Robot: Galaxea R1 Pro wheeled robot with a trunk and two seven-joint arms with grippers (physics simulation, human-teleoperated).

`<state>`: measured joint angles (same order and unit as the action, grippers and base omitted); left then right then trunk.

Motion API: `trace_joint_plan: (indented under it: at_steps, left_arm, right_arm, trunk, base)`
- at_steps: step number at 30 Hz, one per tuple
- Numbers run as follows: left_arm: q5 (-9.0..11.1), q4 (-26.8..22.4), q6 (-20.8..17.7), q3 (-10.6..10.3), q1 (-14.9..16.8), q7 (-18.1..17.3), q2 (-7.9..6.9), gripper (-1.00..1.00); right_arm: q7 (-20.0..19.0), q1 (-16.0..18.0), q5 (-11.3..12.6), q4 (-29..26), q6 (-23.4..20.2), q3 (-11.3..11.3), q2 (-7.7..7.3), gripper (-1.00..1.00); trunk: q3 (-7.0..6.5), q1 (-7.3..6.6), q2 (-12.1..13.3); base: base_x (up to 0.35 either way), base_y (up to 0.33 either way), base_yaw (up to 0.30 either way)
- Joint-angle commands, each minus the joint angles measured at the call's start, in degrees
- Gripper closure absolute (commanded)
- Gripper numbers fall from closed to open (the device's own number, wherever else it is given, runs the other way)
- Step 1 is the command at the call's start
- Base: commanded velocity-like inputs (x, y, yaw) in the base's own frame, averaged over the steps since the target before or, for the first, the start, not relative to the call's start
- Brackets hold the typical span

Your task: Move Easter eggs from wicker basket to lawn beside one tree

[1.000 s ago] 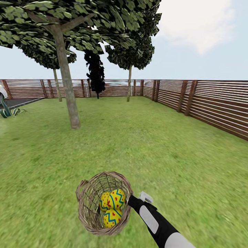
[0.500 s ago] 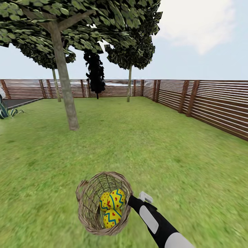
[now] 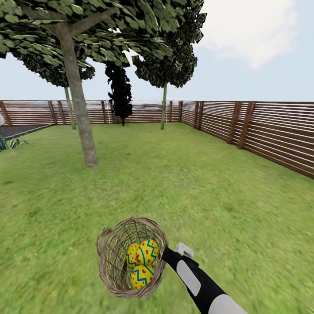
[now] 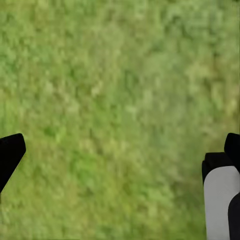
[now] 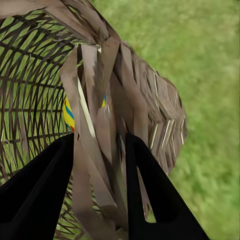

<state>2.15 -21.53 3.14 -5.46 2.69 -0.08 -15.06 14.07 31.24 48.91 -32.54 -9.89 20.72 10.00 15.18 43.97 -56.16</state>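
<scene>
Three Easter eggs (image 3: 141, 261) lie together inside the wicker basket (image 3: 112, 253), which hangs tilted above the lawn (image 3: 196, 183) at the near centre of the head view, its mouth turned partly toward us. We note that the right pincer (image 5: 100, 165) is closed on the braided rim at the basket's right side; in the right wrist view both dark fingers (image 5: 40, 195) press against the woven band, with a strip of yellow egg visible through the weave beyond. The left pincer (image 4: 115, 165) stands wide open over bare grass and holds nothing.

We record the thick-trunked tree (image 3: 80, 117) at the far left, well apart from the basket, with thinner trees and the slatted fence (image 3: 270, 131) behind it.

Risks, in our judgement:
- The hold is on one edge of the rim only, so the basket hangs off-centre; a sudden turn or stop of the base could swing it and roll an egg over the low side.
- The rim is loosely woven, so the fingers may slip along the strands and drop the whole basket short of the tree.
- The eggs are stacked against each other, so one shifting may push another out.
- Any egg spilled in open grass would land away from the chosen trunk and would need a separate pick-up.
</scene>
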Motion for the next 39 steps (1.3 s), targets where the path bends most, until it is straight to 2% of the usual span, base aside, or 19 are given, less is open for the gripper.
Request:
trace_joint_plan:
  at_steps: [1,19,25,39]
  left_arm:
    - [0.2,0.1,0.2,-0.3,0.1,0.0,-0.04,-1.0]
    - [0.2,0.0,0.2,-0.3,0.0,0.0,-0.06,-1.0]
    - [0.2,0.0,0.2,-0.3,0.1,1.5,-0.05,-1.0]
    - [0.2,0.0,0.2,-0.3,0.0,1.6,-0.06,-1.0]
  right_arm:
    - [0.4,0.1,0.2,-0.2,-0.1,0.1,0.0,1.0]
    - [0.4,0.1,0.1,1.5,0.0,0.9,0.0,1.0]
    - [0.4,0.1,0.1,1.5,0.0,0.9,0.0,1.0]
    - [0.4,0.1,0.1,1.5,0.0,0.9,0.0,1.0]
  trunk:
    - [0.07,0.04,0.0]
    - [0.07,0.04,0.0]
    - [0.07,0.04,0.0]
    - [0.07,0.04,0.0]
  base:
    - [0.331,0.0,0.0]
    - [0.331,0.0,0.0]
    - [0.331,0.0,0.0]
    - [0.331,0.0,0.0]
